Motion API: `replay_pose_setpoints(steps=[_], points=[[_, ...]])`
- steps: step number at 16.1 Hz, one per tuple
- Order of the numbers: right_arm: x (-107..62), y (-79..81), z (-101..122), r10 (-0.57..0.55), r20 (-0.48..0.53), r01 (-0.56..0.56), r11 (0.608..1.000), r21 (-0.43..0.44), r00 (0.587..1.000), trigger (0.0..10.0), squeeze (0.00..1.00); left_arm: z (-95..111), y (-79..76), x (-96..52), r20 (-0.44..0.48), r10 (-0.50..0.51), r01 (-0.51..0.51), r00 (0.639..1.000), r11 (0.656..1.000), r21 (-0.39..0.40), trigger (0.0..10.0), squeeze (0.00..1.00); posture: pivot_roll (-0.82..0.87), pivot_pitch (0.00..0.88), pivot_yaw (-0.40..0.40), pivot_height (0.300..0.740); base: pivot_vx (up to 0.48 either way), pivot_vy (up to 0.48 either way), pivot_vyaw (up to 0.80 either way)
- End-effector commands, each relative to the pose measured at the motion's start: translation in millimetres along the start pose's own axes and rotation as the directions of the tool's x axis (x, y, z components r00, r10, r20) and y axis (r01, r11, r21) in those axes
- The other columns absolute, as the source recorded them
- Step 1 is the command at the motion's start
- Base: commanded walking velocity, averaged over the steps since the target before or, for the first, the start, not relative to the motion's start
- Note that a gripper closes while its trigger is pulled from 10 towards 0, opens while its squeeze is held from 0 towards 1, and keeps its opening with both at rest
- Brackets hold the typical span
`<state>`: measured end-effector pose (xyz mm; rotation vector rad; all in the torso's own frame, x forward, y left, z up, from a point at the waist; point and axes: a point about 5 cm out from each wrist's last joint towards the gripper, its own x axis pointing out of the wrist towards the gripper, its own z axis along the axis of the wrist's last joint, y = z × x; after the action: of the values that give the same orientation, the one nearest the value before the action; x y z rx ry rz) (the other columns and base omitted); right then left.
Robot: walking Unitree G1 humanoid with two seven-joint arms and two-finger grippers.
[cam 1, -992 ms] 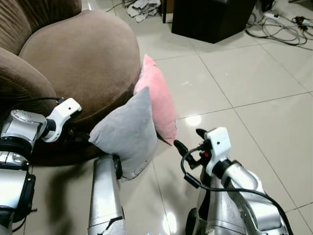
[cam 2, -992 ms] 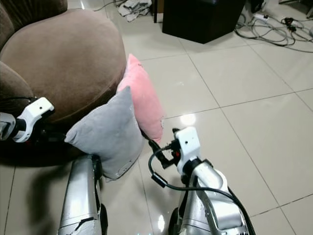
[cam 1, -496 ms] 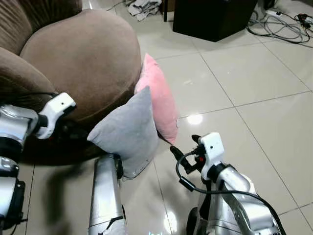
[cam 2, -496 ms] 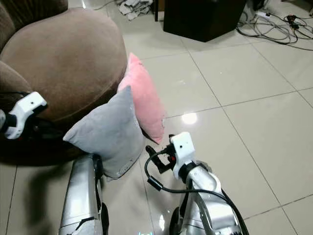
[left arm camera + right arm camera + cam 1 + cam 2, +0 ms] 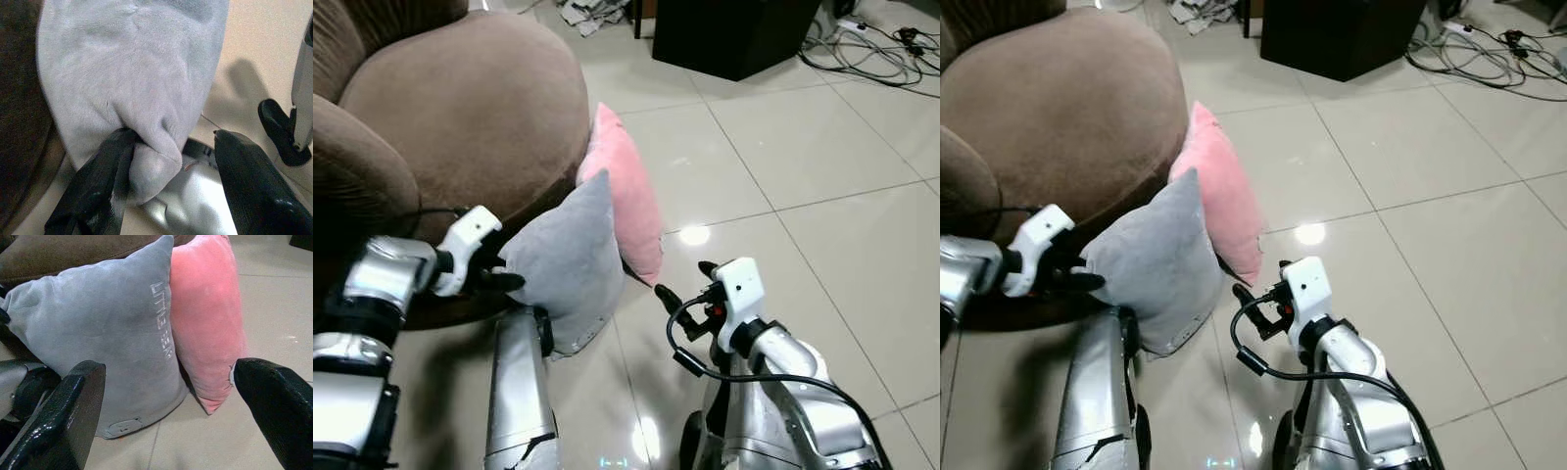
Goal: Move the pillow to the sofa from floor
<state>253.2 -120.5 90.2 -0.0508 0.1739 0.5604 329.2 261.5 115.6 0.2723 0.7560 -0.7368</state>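
Left pincer (image 5: pixel 166 166) spread, touching grey pillow (image 5: pixel 563 259) corner by sofa (image 5: pixel 460 108); right pincer (image 5: pixel 166 416) spread wide, near pink pillow (image 5: pixel 622 191) on floor (image 5: pixel 803 147)

You see glossy beige floor tiles (image 5: pixel 822 157), a black cabinet (image 5: pixel 734 34), tangled cables (image 5: pixel 871 49), crumpled cloth (image 5: pixel 582 12).

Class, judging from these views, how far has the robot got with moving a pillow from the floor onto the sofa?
Done: the left gripper has reached the grey pillow. In hand: its open fingers straddle a pillow corner, not closed. Left: gripping, lifting, placing on the brown sofa. The pink pillow stands untouched; the right gripper hovers open.
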Motion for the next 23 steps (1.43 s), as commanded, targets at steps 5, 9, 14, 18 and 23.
replay_pose_setpoints(steps=[5, 9, 14, 18, 23], points=[[-10.5, 4.5, 16.8, 0.026, 0.043, -0.024, 0.999, -0.038, 0.999, 10.0, 0.0, 18.9, 0.7, 21.8, 0.181, 0.194, -0.201, 0.964, 0.979, 0.021, 10.0, 0.0, 0.07, 0.186, -0.099, 0.435, 0.0, 0.0, 0.0], [-22.6, 12.1, 17.9, 0.096, 0.019, -0.096, 0.995, -0.018, 0.995, 10.0, 0.0, 34.4, 3.6, 25.2, 0.277, 0.279, -0.286, 0.92, 0.958, -0.016, 10.0, 0.0, 0.05, 0.194, -0.122, 0.435, 0.0, 0.0, 0.0], [-27.2, 17.4, 17.6, 0.117, -0.005, -0.117, 0.993, -0.006, 0.993, 10.0, 0.0, 28.9, 1.1, 36.1, 0.259, 0.361, -0.381, 0.896, 0.924, 0.031, 10.0, 0.0, 0.04, 0.218, -0.132, 0.435, 0.0, 0.0, 0.0], [-32.0, 19.7, 16.0, 0.117, -0.019, -0.117, 0.993, 0.002, 0.993, 10.0, 0.0, 21.2, -1.0, 41.2, 0.265, 0.41, -0.43, 0.873, 0.903, 0.02, 10.0, 1.0, 0.03, 0.233, -0.138, 0.435, 0.0, 0.0, 0.0], [-36.4, 20.0, 14.2, 0.106, -0.036, -0.106, 0.994, 0.009, 0.994, 10.0, 0.0, 20.0, -0.6, 43.0, 0.297, 0.475, -0.48, 0.828, 0.875, -0.063, 10.0, 1.0, 0.02, 0.24, -0.144, 0.435, 0.0, 0.0, 0.0]])
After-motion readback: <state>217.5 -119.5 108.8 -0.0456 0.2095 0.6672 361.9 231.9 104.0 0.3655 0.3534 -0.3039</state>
